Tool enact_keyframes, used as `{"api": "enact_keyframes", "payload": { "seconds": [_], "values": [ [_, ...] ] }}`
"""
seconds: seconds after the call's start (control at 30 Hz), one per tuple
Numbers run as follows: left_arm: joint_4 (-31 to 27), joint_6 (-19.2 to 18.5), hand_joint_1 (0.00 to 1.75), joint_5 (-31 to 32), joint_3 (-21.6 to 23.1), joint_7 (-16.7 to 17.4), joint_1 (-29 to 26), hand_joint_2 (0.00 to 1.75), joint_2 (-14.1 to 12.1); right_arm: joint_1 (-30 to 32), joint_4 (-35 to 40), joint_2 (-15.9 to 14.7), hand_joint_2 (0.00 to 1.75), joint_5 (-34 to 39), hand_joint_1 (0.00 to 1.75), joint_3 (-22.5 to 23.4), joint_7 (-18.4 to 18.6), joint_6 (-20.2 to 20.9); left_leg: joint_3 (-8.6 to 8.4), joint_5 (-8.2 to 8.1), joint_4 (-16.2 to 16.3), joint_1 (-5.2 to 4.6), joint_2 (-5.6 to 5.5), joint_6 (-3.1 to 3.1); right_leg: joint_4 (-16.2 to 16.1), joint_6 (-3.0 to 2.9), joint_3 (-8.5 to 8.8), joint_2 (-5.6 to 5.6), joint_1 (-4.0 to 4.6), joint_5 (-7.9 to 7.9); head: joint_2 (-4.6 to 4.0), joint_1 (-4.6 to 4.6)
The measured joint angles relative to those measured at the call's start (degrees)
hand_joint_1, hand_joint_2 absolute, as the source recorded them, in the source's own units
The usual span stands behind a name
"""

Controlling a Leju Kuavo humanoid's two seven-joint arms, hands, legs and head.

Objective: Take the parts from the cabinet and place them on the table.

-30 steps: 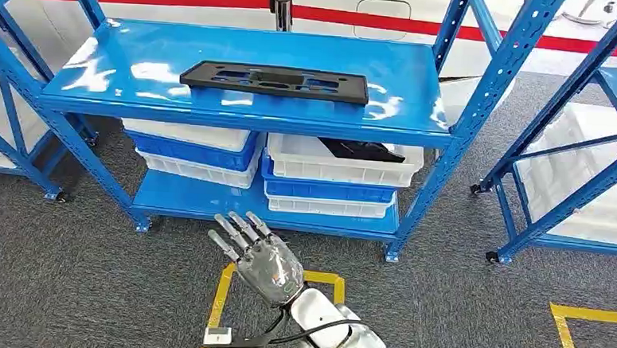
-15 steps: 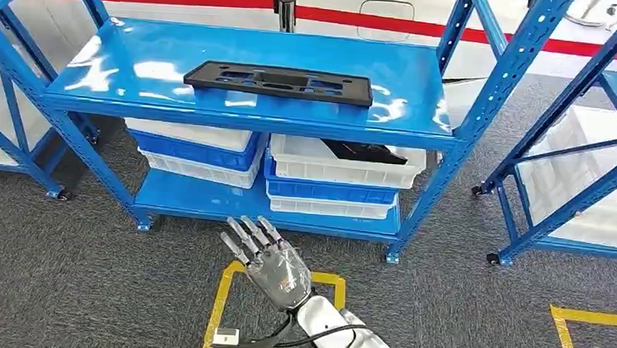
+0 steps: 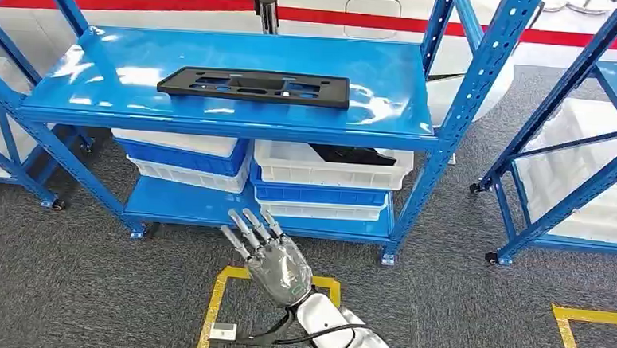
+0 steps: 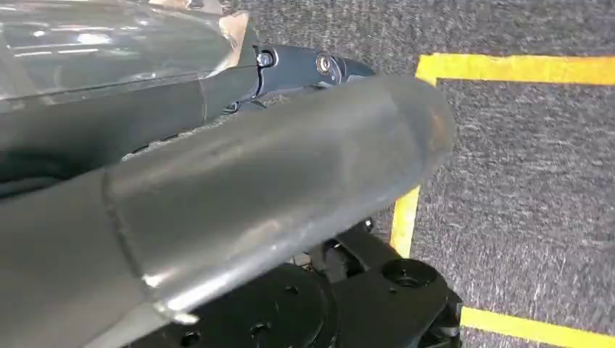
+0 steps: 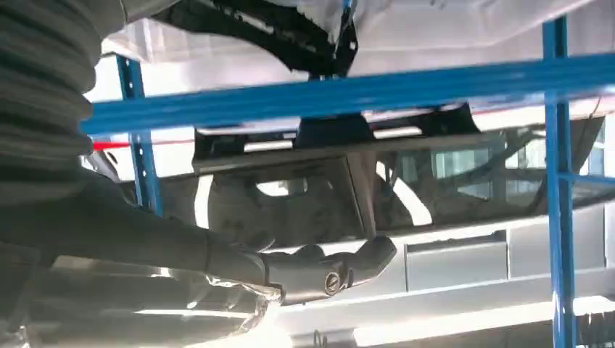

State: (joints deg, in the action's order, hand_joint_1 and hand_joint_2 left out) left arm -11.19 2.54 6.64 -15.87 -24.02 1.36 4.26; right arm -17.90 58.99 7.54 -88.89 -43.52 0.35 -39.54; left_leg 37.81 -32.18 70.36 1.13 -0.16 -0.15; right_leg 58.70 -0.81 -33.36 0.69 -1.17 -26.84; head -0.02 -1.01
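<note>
A flat black part (image 3: 254,86) with cut-outs lies across the top shelf of the blue rack (image 3: 388,122). Another black part (image 3: 352,155) sits in the upper white bin (image 3: 329,169) on the lower shelf, right side. My right hand (image 3: 273,256) is raised over the carpet in front of the rack, below the shelves, fingers spread and holding nothing. In the right wrist view its dark fingers (image 5: 326,272) reach toward the rack's blue beam (image 5: 362,90). My left hand (image 4: 217,181) hangs beside my body above the floor, its thumb and a finger straight, nothing in it.
Stacked white and blue bins (image 3: 186,158) fill the lower shelf's left side. A second blue rack (image 3: 562,147) with white bins stands at the right. Yellow tape (image 3: 219,297) marks the grey carpet. A cable with a small white box (image 3: 221,331) dangles from my right arm.
The head view has shifted, so the rack sits slightly further left in the picture. My right hand stays spread and empty in front of the rack, barely moved.
</note>
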Motion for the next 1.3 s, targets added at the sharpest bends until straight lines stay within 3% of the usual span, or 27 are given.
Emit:
{"api": "enact_keyframes", "payload": {
  "seconds": [0.07, 0.1, 0.2, 0.23, 0.27, 0.3, 0.33, 0.4, 0.43, 0.47, 0.5, 0.57, 0.6, 0.63, 0.73, 0.77, 0.8, 0.87, 0.93, 0.97, 1.0, 1.07, 1.1, 1.13, 1.27, 1.3],
  "values": [
    [0.0, 0.02, 0.0, -0.04, 0.0, 0.0, 0.0, 0.0, -0.05, -0.01, 1.16, 0.04, 1.75, 0.5, 0.0, 0.42, -0.53, 0.0, -3.85, 5.66, -10.04, -0.16, 0.0, 1.01, -0.09, 0.14, 0.45, 0.14, 0.06, -0.2, 0.0, 0.07],
    [0.0, 0.02, 0.0, -0.04, 0.0, 0.0, 0.04, 0.0, -0.15, -0.03, 1.47, 0.04, 1.75, 0.59, 0.0, 0.51, -0.64, -0.02, -4.53, 5.09, -11.81, -0.56, 0.04, 1.15, 0.03, 0.37, 0.46, 0.19, 0.54, -0.34, 0.0, 0.07],
    [0.0, 0.07, 0.0, -0.04, -0.02, -0.07, -0.04, 0.0, -0.24, 0.23, 2.25, -0.07, 1.75, 0.94, 0.0, 0.87, -0.85, -0.02, -4.27, 5.04, -11.89, -1.06, -0.04, 1.52, -0.38, 1.21, 0.44, 0.14, 0.27, -0.38, 0.0, 0.11],
    [0.0, 0.09, 0.0, -0.04, -0.04, -0.13, -0.04, 0.0, -0.26, 0.24, 2.56, -0.04, 1.75, 1.03, 0.0, 0.94, -1.08, -0.04, -4.58, 5.36, -12.49, -1.08, -0.08, 1.93, -0.55, 1.67, 0.54, 0.13, 0.46, -0.39, 0.0, 0.02],
    [0.0, 0.09, 0.0, -0.04, -0.04, -0.18, -0.05, 0.0, -0.26, 0.35, 2.82, -0.11, 1.75, 1.09, 0.0, 1.14, -1.25, -0.04, -5.23, 5.93, -13.24, -0.37, 0.04, 2.25, 0.2, 1.74, 0.06, -0.09, 0.56, -0.69, 0.0, 0.17],
    [0.0, 0.09, 0.0, -0.04, -0.04, -0.28, 0.0, 0.0, -0.22, 0.43, 3.1, -0.09, 1.75, 1.09, 0.0, 1.31, -1.51, -0.11, -5.47, 5.94, -13.47, -0.58, 0.07, 2.39, 1.65, 1.72, -0.54, -0.23, 0.53, -1.5, 0.0, 0.22],
    [0.0, 0.09, 0.0, -0.04, -0.07, -0.35, 0.01, 0.0, -0.26, 0.49, 3.3, -0.09, 1.75, 1.09, 0.0, 1.38, -1.67, -0.13, -5.48, 6.0, -13.44, -0.59, 0.09, 2.65, 5.13, 1.29, -2.15, -0.23, 0.58, -3.29, 0.0, 0.33],
    [0.0, 0.11, 0.0, -0.04, -0.18, -0.42, 0.01, 0.0, -0.29, 1.04, 3.46, -0.26, 1.75, 1.18, 0.0, 1.88, -1.69, -0.15, -5.5, 5.85, -13.4, -0.7, 0.08, 2.85, 14.8, 0.87, -7.23, -0.23, 0.48, -6.68, 0.0, 0.35],
    [0.0, 0.17, 0.0, -0.04, -0.24, -0.42, 0.01, 0.0, -0.29, 1.31, 3.48, -0.41, 1.75, 1.18, 0.0, 2.08, -1.77, -0.15, -5.55, 5.79, -13.38, -0.7, 0.04, 2.87, 17.41, 1.13, -8.8, -0.23, 0.48, -7.0, 0.0, 0.42],
    [0.0, 0.26, 0.0, -0.02, -0.26, -0.42, 0.0, 0.0, -0.29, 1.55, 3.48, -0.5, 1.75, 1.18, 0.0, 2.23, -1.86, -0.15, -5.66, 5.66, -13.37, -0.69, -0.03, 2.88, 16.97, 1.58, -8.98, -0.24, 0.47, -6.24, 0.02, 0.37],
    [0.0, 0.26, 0.0, 0.02, -0.28, -0.42, -0.05, 0.0, -0.29, 1.65, 3.5, -0.52, 1.75, 1.2, 0.0, 2.32, -1.86, -0.18, -5.83, 5.51, -13.34, -0.69, -0.1, 2.73, 14.27, 2.13, -7.86, -0.27, 0.4, -4.72, 0.0, 0.42],
    [0.0, 0.26, 0.0, 0.04, -0.28, -0.42, -0.04, 0.0, -0.29, 1.67, 3.85, -0.52, 1.75, 1.25, 0.0, 2.58, -1.93, -0.18, -6.47, 5.0, -13.28, -0.66, -0.21, 2.36, 3.34, 3.11, -2.76, -0.44, 0.24, -0.17, 0.0, 0.44],
    [0.0, 0.26, 0.0, 0.07, -0.31, -0.39, -0.04, 0.0, -0.29, 1.64, 3.96, -0.52, 1.75, 1.25, 0.0, 2.8, -1.93, -0.2, -6.46, 4.7, -13.1, -0.8, -0.25, 1.97, 0.04, 2.79, -1.52, -0.72, 0.25, 0.6, 0.0, 0.5],
    [0.0, 0.26, 0.0, 0.11, -0.33, -0.35, 0.0, 0.0, -0.31, 1.69, 4.05, -0.37, 1.75, 1.14, 0.0, 3.06, -1.84, -0.26, -6.37, 4.07, -12.67, -1.27, -0.34, 1.59, -0.24, 2.16, -1.0, -0.58, 0.11, 0.9, 0.0, 0.26],
    [0.0, 0.26, 0.0, 0.15, -0.35, -0.33, 0.01, 0.0, -0.39, 1.86, 4.07, -0.42, 1.75, 0.53, 0.0, 3.61, -1.25, -0.26, -6.44, 4.08, -12.51, -0.79, -0.29, 1.33, -0.06, 1.71, -1.03, -0.44, 0.31, 0.95, 0.0, 0.2],
    [0.0, 0.26, 0.0, 0.2, -0.35, -0.33, 0.04, 0.0, -0.46, 1.86, 4.13, -0.35, 1.75, 0.46, 0.0, 3.78, -1.21, -0.26, -6.49, 3.58, -12.22, -0.5, -0.25, 0.8, -0.23, 1.35, -0.68, -0.41, -0.21, 0.95, 0.0, 0.31],
    [0.0, 0.22, 0.0, 0.26, -0.35, -0.33, 0.08, 0.0, -0.37, 1.81, 4.24, -0.24, 1.75, 0.42, 0.0, 3.87, -1.21, -0.28, -6.08, 2.75, -10.72, -0.42, -0.06, 0.45, -0.23, 0.97, -0.44, -0.4, -0.2, 0.71, 0.0, 0.03],
    [0.0, 0.17, 0.0, 0.33, -0.35, -0.33, 0.13, 0.0, -0.42, 1.81, 4.27, 0.02, 1.75, 0.37, 0.0, 4.05, -1.07, -0.28, -2.28, -0.79, -3.27, -0.27, -0.01, -0.05, -0.23, 0.57, -0.28, -0.45, -0.1, 0.46, 0.0, -0.07],
    [0.0, 0.22, 0.0, 0.33, -0.39, -0.33, 0.01, 0.0, -0.48, 2.03, 4.24, 0.0, 1.75, 0.15, 0.0, 4.18, -0.94, -0.28, 1.97, -2.61, 3.5, -0.14, 0.0, -0.37, -0.22, 0.3, -0.28, -0.44, -0.01, 0.25, 0.0, -0.09],
    [0.0, 0.37, 0.0, 0.33, -0.39, -0.33, -0.04, 0.0, -0.48, 2.1, 4.24, 0.02, 1.75, 0.13, 0.0, 4.2, -0.88, -0.28, 2.56, -1.7, 3.6, 0.02, 0.0, -0.34, -0.22, 0.26, -0.2, -0.43, -0.01, 0.2, 0.0, -0.07],
    [0.0, 0.46, 0.0, 0.31, -0.39, -0.35, -0.04, 0.0, -0.48, 2.11, 4.24, 0.04, 1.75, 0.15, 0.0, 4.22, -0.88, -0.28, 1.8, 0.5, 1.12, 0.16, 0.02, -0.31, -0.22, 0.22, -0.06, -0.4, -0.03, 0.13, 0.0, -0.09],
    [0.0, 0.63, 0.0, 0.31, -0.42, -0.44, -0.01, 0.0, -0.5, 2.06, 4.24, 0.2, 1.75, 0.22, 0.0, 4.33, -0.88, -0.28, -2.74, 6.0, -8.65, 0.49, 0.07, -0.28, -0.23, 0.44, 0.47, -0.33, -0.19, -0.1, 0.0, -0.07],
    [0.0, 0.72, 0.0, 0.31, -0.44, -0.48, 0.06, 0.0, -0.48, 2.06, 4.24, 0.33, 1.75, 0.24, 0.0, 4.46, -0.88, -0.28, -4.24, 5.44, -11.44, 0.5, 0.02, -0.52, -0.34, 0.81, 0.67, -0.33, -0.13, -0.27, 0.0, -0.02],
    [0.0, 0.74, 0.0, 0.31, -0.44, -0.52, 0.09, 0.0, -0.39, 1.94, 4.24, 0.44, 1.75, 0.31, 0.0, 4.61, -0.9, -0.28, -4.06, 5.3, -11.73, 0.0, -0.02, -0.44, -0.49, 1.08, 0.54, -0.33, 0.44, -0.25, 0.0, -0.15],
    [0.0, 0.79, 0.0, 0.33, -0.66, -0.55, 0.1, 0.0, -0.42, 1.82, 4.24, 0.59, 1.75, 0.39, 0.0, 4.68, -1.01, -0.28, -4.49, 5.41, -12.17, -0.55, -0.28, 1.5, -1.05, 2.71, 0.79, -0.38, 0.49, -0.57, 0.0, -0.09],
    [0.0, 0.79, 0.0, 0.37, -0.74, -0.57, 0.09, 0.0, -0.37, 1.85, 4.27, 0.57, 1.75, 0.4, 0.0, 4.7, -1.03, -0.31, -4.86, 5.62, -12.57, -0.29, -0.16, 1.9, 0.33, 2.77, 0.25, -0.53, 0.37, -0.98, 0.0, 0.11]
  ]
}}
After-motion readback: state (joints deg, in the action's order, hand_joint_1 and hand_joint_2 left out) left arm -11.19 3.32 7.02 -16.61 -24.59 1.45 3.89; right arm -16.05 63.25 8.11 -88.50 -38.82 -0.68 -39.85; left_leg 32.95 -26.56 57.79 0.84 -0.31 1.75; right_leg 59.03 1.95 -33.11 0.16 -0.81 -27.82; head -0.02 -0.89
